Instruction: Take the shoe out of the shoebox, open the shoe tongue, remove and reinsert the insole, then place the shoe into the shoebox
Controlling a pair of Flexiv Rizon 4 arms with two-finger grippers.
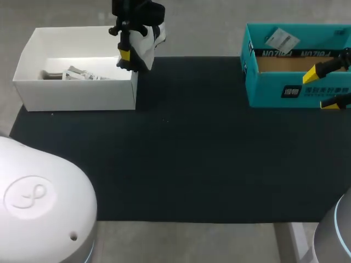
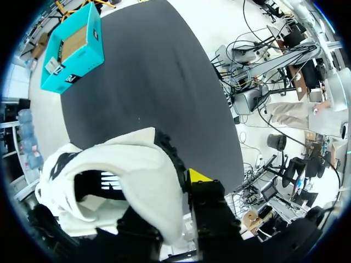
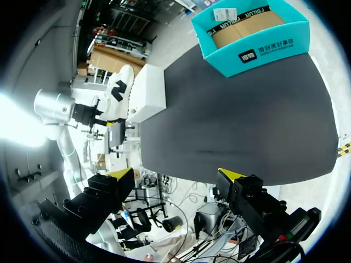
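White shoe (image 2: 137, 175) pinched in left gripper (image 1: 133, 55) at black mat's (image 1: 192, 153) far edge; right gripper (image 3: 175, 175) spread wide.

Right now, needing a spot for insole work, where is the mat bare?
The black mat is bare from the white shoebox across to the teal box. Crowded: the shoebox's right corner, where the left pincer holds the shoe, and the teal box's front, by the right pincer.

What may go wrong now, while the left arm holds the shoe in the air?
The left gripper seems to pinch only one side of the shoe, so it might slip or swing. The shoe hangs close over the rim of the white box and might catch it when moved.
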